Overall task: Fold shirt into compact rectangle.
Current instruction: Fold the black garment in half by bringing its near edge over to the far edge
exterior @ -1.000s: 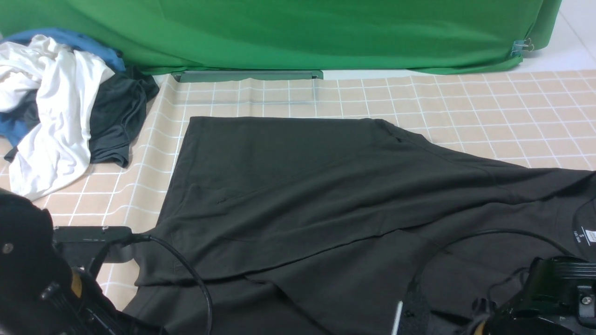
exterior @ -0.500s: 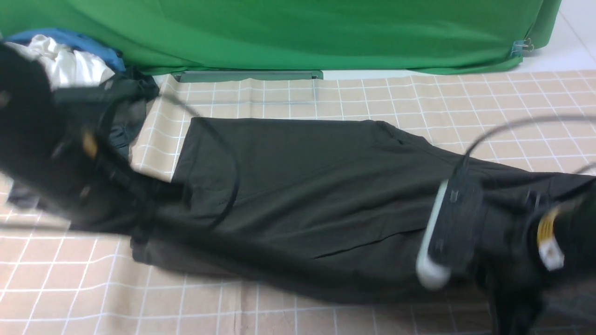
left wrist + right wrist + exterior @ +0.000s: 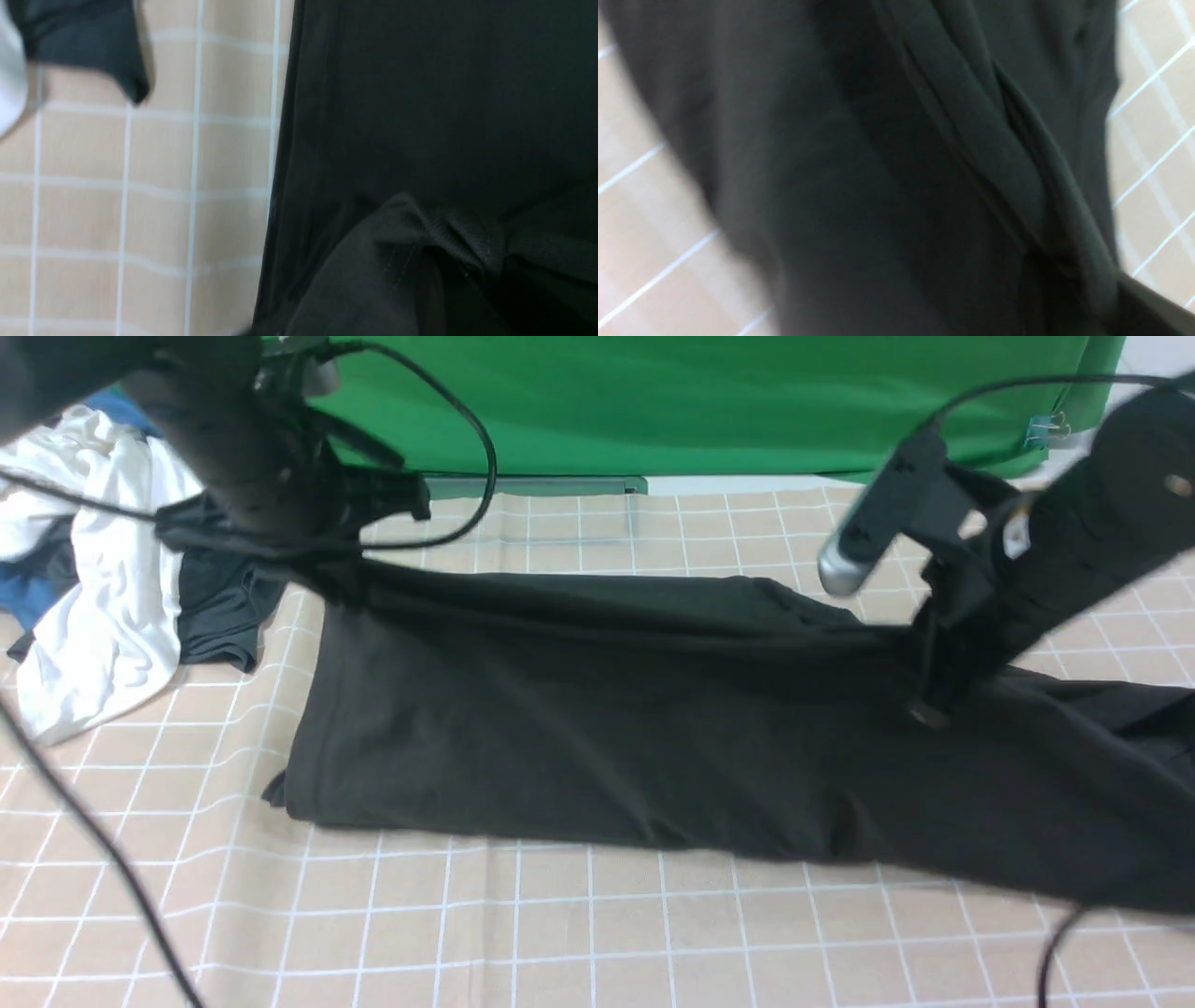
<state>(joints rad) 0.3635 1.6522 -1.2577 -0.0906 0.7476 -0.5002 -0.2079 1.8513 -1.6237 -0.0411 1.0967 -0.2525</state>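
The black shirt (image 3: 597,728) lies as a long band across the checked cloth, its near half drawn up and over toward the far side. At the band's far left corner my left gripper (image 3: 329,574) is shut on a bunch of hem. My right gripper (image 3: 926,705) is shut on the fabric at the far right, and the cloth runs taut between the two. Black shirt fabric (image 3: 420,116) fills the right half of the left wrist view, bunching where the jaws are. The right wrist view shows folded shirt layers (image 3: 878,186). The graphic and collar label are hidden.
A heap of white, blue and dark grey garments (image 3: 103,579) lies at the far left, close to my left arm. A green backdrop (image 3: 653,401) closes the far side. Black cables (image 3: 467,448) loop off both arms. The checked table cover (image 3: 560,915) shows in front of the shirt.
Both arms rose from the near edge and swept toward the far side, carrying the shirt's near half over. The shirt went from spread wide to a narrower folded band.
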